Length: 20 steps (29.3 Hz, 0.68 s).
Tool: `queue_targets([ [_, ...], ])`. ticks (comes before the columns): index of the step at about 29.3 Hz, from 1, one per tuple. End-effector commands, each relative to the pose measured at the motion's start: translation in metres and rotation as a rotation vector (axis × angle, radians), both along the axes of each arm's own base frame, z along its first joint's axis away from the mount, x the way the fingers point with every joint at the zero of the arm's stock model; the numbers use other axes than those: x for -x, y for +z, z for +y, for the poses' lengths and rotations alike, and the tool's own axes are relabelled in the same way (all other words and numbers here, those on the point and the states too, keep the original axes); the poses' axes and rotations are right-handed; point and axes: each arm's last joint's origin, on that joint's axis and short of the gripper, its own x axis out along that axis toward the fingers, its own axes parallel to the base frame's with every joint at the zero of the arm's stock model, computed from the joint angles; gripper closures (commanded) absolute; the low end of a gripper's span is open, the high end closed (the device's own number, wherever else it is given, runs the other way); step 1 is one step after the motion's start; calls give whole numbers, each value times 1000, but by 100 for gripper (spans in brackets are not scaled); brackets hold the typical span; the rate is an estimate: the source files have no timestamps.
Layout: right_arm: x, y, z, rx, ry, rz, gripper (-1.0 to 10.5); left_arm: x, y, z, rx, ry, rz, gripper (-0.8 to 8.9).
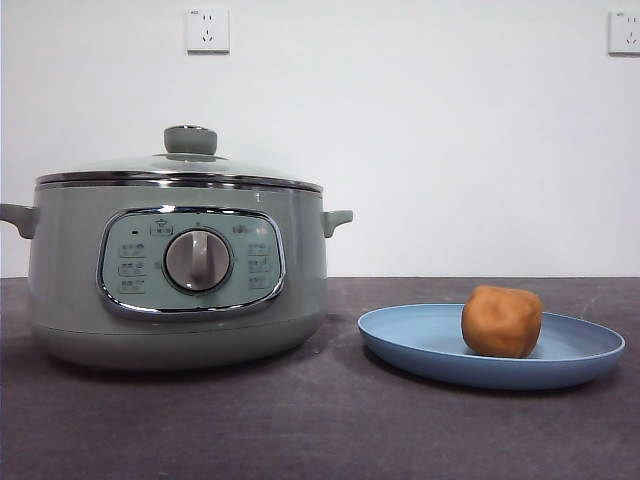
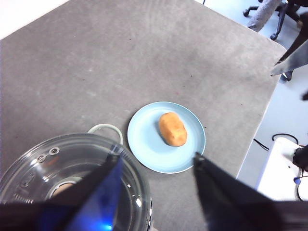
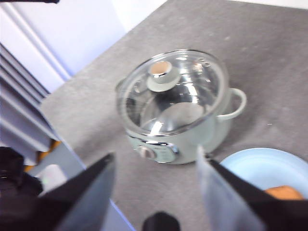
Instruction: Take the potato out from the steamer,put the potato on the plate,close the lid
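Observation:
The orange-brown potato [image 1: 501, 321] [image 2: 173, 128] lies on the blue plate [image 1: 400, 335] [image 2: 144, 144] at the right of the table. To its left stands the pale green steamer [image 1: 70, 270] [image 3: 216, 130], and the glass lid [image 1: 120, 168] [image 3: 192, 82] with its green knob [image 1: 190, 140] [image 3: 160, 77] sits closed on it. My left gripper [image 2: 156, 166] hangs open high above the steamer and plate, holding nothing. Also high up, my right gripper [image 3: 156, 161] is open and empty, and the potato [image 3: 284, 192] peeks past one jaw. Neither gripper shows in the front view.
The grey table [image 1: 320, 430] [image 2: 96, 57] stretches in front of the steamer and plate. Two wall sockets [image 1: 207, 30] hang on the white wall behind. Office chairs [image 2: 274, 14] and cables lie beyond the table's edge.

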Motion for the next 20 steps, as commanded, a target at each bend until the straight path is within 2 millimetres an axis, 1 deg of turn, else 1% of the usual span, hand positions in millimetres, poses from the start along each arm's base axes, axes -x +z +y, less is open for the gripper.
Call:
queue_targets([
  [1, -1, 0, -1, 31, -30, -26, 948, 2, -5, -1, -26, -16, 37, 820],
  [5, -2, 0, -1, 41, -63, -36, 948, 2, -5, -1, -15, -1, 55, 817],
  [20, -1, 1, -1, 39, -59, -37, 948, 2, -5, -1, -16, 1, 53, 817],
])
